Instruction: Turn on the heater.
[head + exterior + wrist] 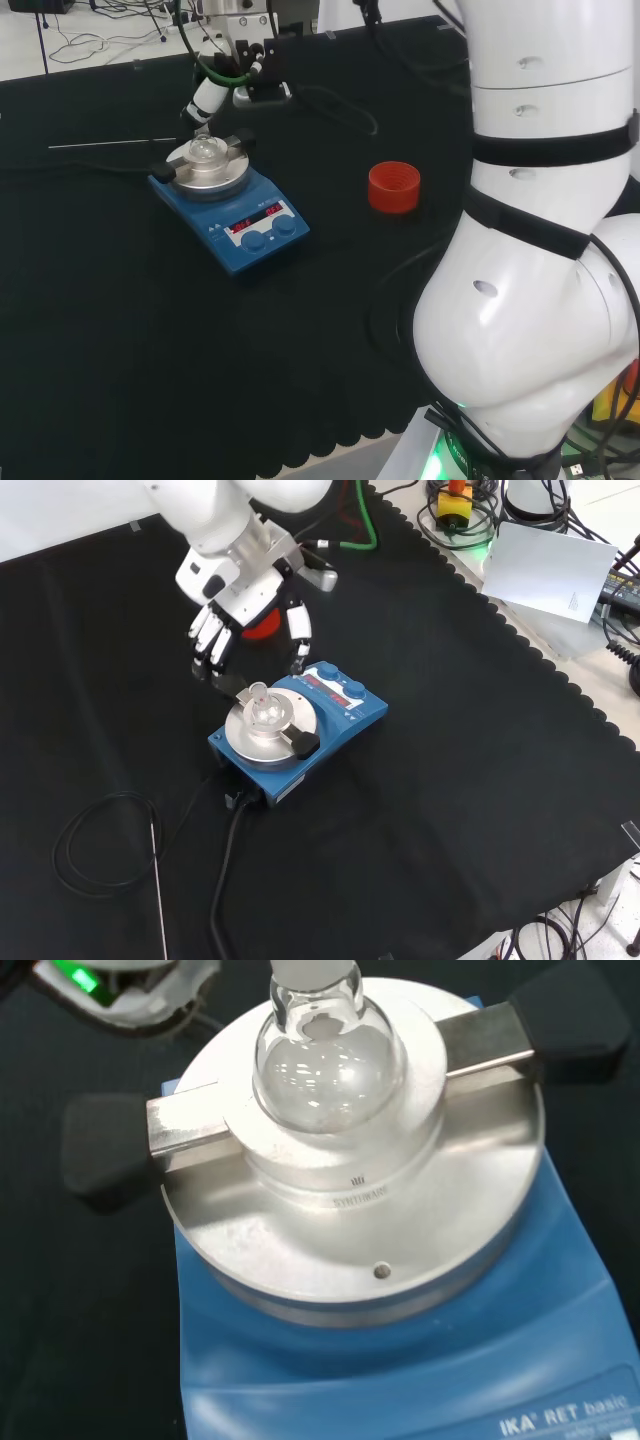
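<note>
head view: the heater [232,207], a blue unit with a round metal plate, stands on the black desk [120,350] left of centre. a round glass flask [205,151] sits in the block on the plate. two red displays glow on the front panel above two blue knobs [270,233]. the hand [205,102] hangs just behind the flask, at the far side of the heater. a red ring [394,186] lies on the cloth well to the right of the heater. a thin rod [110,144] lies to the left.

front view: the hand [225,615] hovers above and just left of the heater [300,730], fingers [298,630] straight, pointing down and spread apart, holding nothing. one fingertip is near the panel end of the heater; contact cannot be confirmed. the flask [265,712] stands upright on the plate. a black cable [225,870] runs from the heater toward the near edge. the red ring [262,628] is partly hidden behind the hand.

wrist view: the flask [328,1055] sits centred in the metal block, with two black-handled bars [190,1130] at either side. the blue housing [400,1360] lies under the plate.
</note>
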Controlling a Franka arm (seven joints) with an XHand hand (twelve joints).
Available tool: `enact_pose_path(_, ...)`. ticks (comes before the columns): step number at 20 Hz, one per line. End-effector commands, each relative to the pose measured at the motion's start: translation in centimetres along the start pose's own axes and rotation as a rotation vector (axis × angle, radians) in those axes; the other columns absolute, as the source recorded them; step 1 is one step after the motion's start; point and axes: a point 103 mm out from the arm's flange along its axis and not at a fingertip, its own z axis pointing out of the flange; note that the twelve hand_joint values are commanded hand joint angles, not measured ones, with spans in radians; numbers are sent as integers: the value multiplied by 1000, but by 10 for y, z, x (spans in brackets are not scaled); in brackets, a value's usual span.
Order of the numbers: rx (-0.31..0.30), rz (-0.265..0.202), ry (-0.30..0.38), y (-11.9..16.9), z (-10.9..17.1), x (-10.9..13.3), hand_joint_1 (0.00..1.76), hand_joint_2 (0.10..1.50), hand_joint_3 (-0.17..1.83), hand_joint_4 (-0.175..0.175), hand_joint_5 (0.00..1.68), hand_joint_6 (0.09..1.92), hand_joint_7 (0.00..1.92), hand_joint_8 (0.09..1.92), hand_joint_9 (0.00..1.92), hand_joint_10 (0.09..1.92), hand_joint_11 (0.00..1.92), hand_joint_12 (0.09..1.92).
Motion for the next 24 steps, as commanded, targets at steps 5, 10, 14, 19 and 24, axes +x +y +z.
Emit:
enact_pose_path(5, -82, 30, 19, -66, -10, -11, 738, 612, 440, -38, 403, 537, 116, 699, 322, 723, 189, 1383)
enact_pose_path(10, -78, 40, 27, -104, 5, -9, 787, 638, 455, -39, 423, 503, 300, 724, 518, 701, 296, 1359)
enact_pose_path(14, -56, 51, 14, -132, 19, -2, 896, 626, 577, -46, 456, 516, 639, 769, 849, 637, 513, 1289)
enact_pose_path(19, -17, 62, -10, -157, 37, 11, 928, 614, 628, -50, 466, 525, 813, 823, 1016, 656, 606, 1270)
enact_pose_path(24, 23, 59, -38, -172, 60, 20, 963, 607, 658, -67, 465, 529, 995, 967, 1209, 760, 813, 1155)
